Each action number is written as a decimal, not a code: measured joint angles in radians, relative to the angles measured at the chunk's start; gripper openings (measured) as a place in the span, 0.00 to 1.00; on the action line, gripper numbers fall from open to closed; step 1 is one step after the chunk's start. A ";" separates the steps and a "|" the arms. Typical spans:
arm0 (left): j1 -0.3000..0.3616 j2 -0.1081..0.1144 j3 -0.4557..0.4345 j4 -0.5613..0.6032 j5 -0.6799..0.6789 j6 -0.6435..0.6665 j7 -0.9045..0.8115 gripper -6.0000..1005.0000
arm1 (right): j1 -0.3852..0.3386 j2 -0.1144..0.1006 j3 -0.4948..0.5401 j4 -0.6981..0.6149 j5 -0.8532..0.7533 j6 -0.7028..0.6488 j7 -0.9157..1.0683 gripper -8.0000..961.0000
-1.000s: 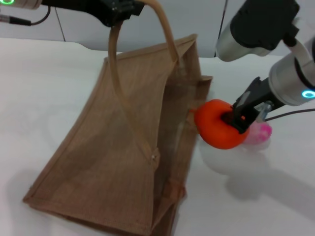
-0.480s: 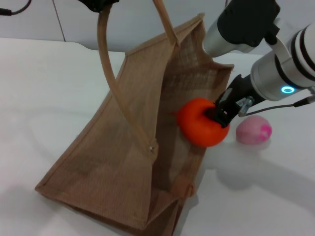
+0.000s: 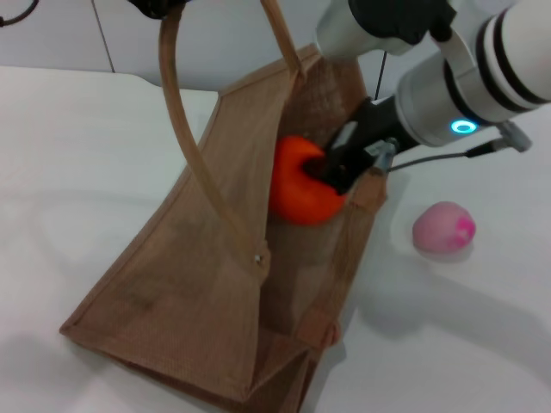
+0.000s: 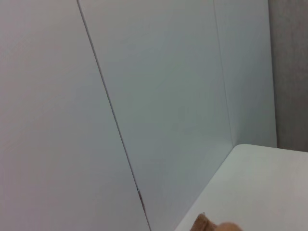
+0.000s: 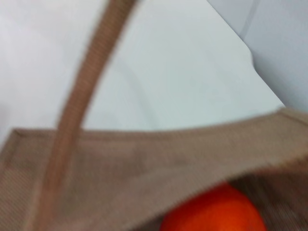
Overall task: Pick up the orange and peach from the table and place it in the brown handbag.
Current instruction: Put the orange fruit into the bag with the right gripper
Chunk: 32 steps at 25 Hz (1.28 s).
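The brown handbag (image 3: 198,284) stands tilted on the white table, its mouth held open. My left gripper (image 3: 159,7) is at the top edge of the head view, shut on the bag's handle (image 3: 185,146) and holding it up. My right gripper (image 3: 331,168) is shut on the orange (image 3: 297,185) and holds it inside the bag's mouth, just past the near rim. In the right wrist view the orange (image 5: 214,211) shows below the bag's woven rim (image 5: 168,154). The pale pink peach (image 3: 443,227) lies on the table to the right of the bag.
The white table (image 3: 77,155) stretches to the left of the bag and in front of it. A pale wall panel (image 4: 144,96) stands behind the table. The bag's second handle (image 3: 284,34) loops up at the back.
My right gripper has carried the orange left and up, from beside the peach into the bag's mouth. The left gripper has lifted the handle higher, and the bag has shifted a little.
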 joint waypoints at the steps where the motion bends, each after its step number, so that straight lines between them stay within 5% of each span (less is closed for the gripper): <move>1: 0.000 0.000 -0.001 0.007 0.000 0.000 -0.001 0.14 | 0.004 0.000 -0.001 0.003 0.018 -0.014 -0.012 0.15; 19: -0.011 -0.001 0.013 0.014 -0.027 0.001 -0.004 0.14 | 0.108 0.001 -0.031 0.290 0.161 -0.280 -0.144 0.19; 32: -0.006 -0.002 0.013 0.010 -0.040 0.001 -0.003 0.14 | 0.103 0.002 -0.052 0.343 0.168 -0.384 -0.169 0.75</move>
